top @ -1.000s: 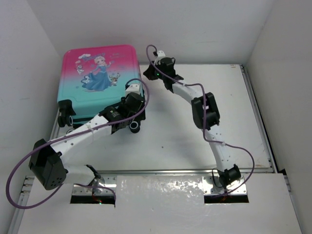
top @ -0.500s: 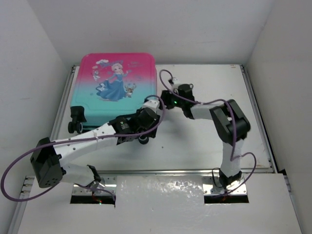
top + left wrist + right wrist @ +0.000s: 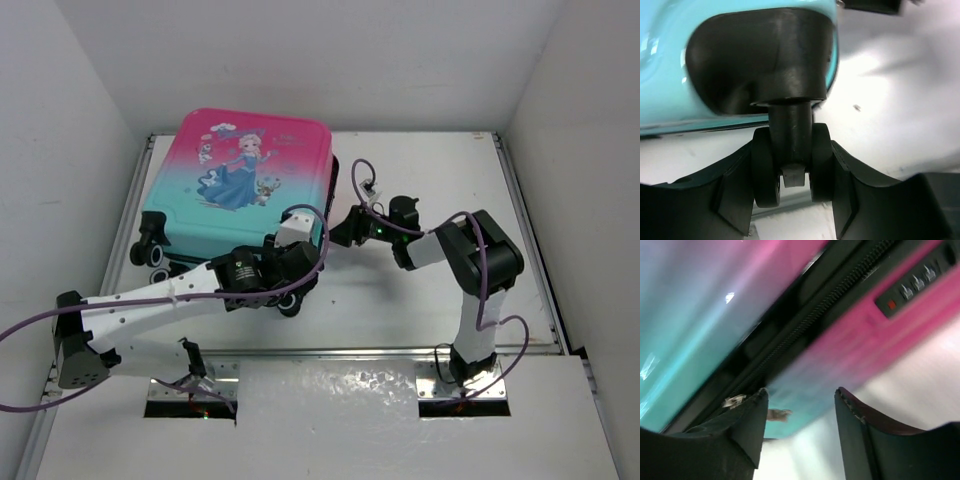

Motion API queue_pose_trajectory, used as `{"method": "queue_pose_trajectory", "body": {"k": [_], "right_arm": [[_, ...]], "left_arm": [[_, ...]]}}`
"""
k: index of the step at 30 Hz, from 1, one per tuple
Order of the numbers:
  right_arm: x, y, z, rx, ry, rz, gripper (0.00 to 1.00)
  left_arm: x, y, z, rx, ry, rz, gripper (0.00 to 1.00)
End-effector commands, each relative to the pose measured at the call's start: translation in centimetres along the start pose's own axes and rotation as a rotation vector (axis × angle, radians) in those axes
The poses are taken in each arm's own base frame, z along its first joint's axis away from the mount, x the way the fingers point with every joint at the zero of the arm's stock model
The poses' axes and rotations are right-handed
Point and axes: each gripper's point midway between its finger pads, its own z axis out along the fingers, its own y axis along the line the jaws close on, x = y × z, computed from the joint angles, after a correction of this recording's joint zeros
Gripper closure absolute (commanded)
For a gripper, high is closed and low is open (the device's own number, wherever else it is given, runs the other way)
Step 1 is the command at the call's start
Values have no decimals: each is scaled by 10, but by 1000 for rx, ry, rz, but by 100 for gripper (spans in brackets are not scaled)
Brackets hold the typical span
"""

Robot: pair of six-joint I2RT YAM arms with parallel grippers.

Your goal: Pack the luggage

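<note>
Suitcase (image 3: 250,170): upper left of top view. Left gripper (image 3: 794,150) clamps its wheel (image 3: 765,175). Right gripper (image 3: 801,391) open beside zipper (image 3: 830,305).

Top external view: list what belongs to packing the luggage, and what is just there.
Belongs to the job: the luggage; its caster wheel, pinched by the left gripper; the right gripper, open at its side.
Just there: the table; the purple cables; the white walls.
</note>
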Motion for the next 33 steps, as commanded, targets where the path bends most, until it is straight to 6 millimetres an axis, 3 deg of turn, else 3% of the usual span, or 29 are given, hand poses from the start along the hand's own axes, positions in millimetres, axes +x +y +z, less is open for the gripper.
{"method": "queue_pose_trajectory", "body": {"k": [1, 4, 5, 7, 8, 11, 17, 27, 33], "right_arm": [[-64, 82, 16, -298, -122, -107, 47], [-53, 81, 21, -226, -43, -185, 46], [-35, 64, 18, -157, 15, -232, 44], [-31, 53, 9, -87, 21, -307, 40], [-14, 37, 3, -38, 75, -351, 38], [-2, 18, -1, 3, 137, -422, 38], [2, 21, 11, -129, 189, -476, 44], [-18, 31, 36, -199, 214, -538, 44], [-9, 42, 47, -257, 234, -485, 44]], "left_arm": [[-59, 66, -18, -301, -255, -157, 100], [-68, 77, -5, -330, -272, -191, 100], [-73, 78, -2, -328, -284, -206, 100], [-75, 74, 2, -307, -284, -203, 100], [-77, 72, 3, -296, -288, -200, 100], [-76, 64, 7, -255, -280, -184, 100], [-73, 54, 10, -189, -273, -169, 100], [-72, 46, 15, -156, -267, -144, 100], [-71, 47, 17, -163, -268, -136, 100]]}}
